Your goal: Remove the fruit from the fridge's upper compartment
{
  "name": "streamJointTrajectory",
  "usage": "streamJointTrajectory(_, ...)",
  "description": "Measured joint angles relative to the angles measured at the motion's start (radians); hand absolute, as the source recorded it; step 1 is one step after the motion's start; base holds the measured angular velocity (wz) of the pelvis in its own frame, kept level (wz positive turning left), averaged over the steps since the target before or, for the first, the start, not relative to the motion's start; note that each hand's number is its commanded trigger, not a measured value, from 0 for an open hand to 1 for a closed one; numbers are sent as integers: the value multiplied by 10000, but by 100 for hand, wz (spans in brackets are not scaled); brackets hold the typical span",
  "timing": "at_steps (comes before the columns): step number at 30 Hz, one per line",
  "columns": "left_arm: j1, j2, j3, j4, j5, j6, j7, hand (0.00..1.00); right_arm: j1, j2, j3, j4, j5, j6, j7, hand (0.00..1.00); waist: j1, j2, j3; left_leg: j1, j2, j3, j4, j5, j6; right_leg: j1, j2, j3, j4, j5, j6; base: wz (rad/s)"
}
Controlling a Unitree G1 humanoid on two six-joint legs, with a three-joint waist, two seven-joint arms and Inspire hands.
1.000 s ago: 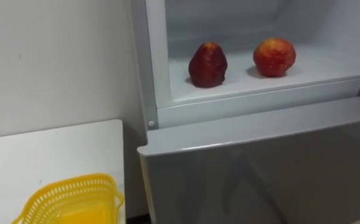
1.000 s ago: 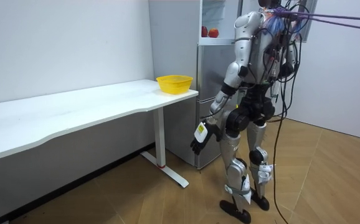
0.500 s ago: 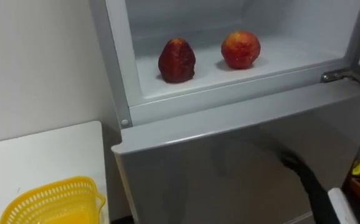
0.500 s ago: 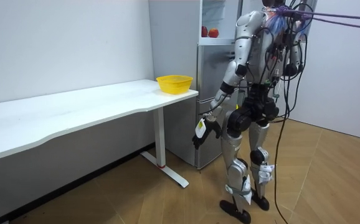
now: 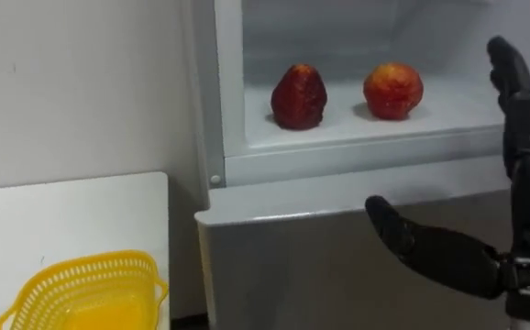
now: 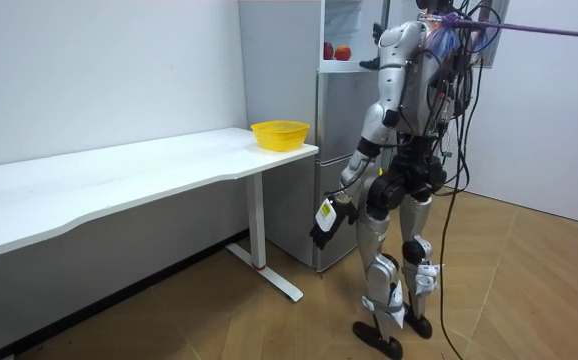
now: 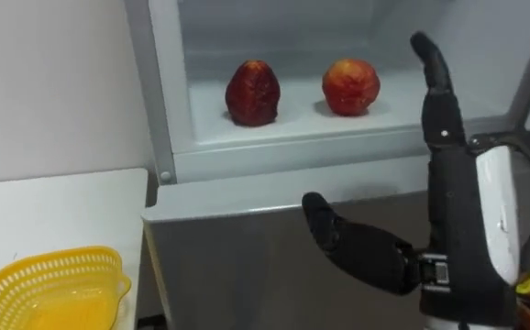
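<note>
Fridge shelf [image 5: 347, 128]: dark fruit [image 5: 299, 96] upright, taper upward; right hand [image 7: 453, 211], fingers straight, empty.

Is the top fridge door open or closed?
Open. You look straight into the fridge, where a dark fruit and a red fruit sit on the shelf.

Plain white walls [image 6: 99, 70] — light wood floor [image 6: 219, 320] — long white table [image 6: 119, 175] against wall.

The right hand [image 7: 453, 197], fingers [image 7: 441, 110] straight, stands before a fridge shelf [image 7: 292, 130] bearing a dark fruit [image 7: 253, 92] and a red-orange fruit [image 7: 351, 86].
</note>
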Motion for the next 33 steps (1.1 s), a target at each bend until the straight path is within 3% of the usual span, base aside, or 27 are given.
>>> streamJointTrajectory(3, -120, -20, -28, 118, 5, 0, -1, 0, -293, -15, 3, 10, 302, -177, -141, 0, 185, -7, 110, 118, 0, -125, -1, 1, -2, 159, -4, -100, -27, 0, 0, 6)
streamJointTrajectory(9, -184, -70, 56, 168, 75, 52, -9, 0, -1289, -391, -1, 628, 525, -272, -133, 0, 467, -34, 130, -41, 59, -274, -11, 6, -11, 108, -49, -366, 31, 11, -18, 7)
streamJointTrajectory(15, -107, -162, 416, 94, 733, 502, -181, 0, -2001, -485, -56, 1179, 749, -236, 126, 0, 508, -90, 98, -65, 39, -442, 24, 52, -16, 117, -81, -684, 23, 13, -16, 9)
streamJointTrajectory(22, -204, -200, 523, 92, 1609, 741, -305, 0, -2736, -509, -124, 2565, 1429, 339, 393, 0, 823, -238, 103, -31, -9, -617, 48, 79, 5, 208, -163, -826, 1, 13, -15, 6)
streamJointTrajectory(33, -167, -175, 734, -77, 1858, 1040, -300, 0, -4223, -781, -103, 4061, 1400, 569, 345, 0, 1087, -324, 143, -234, -42, -965, 276, 82, 13, 287, -219, -1233, 9, 13, -13, 9)
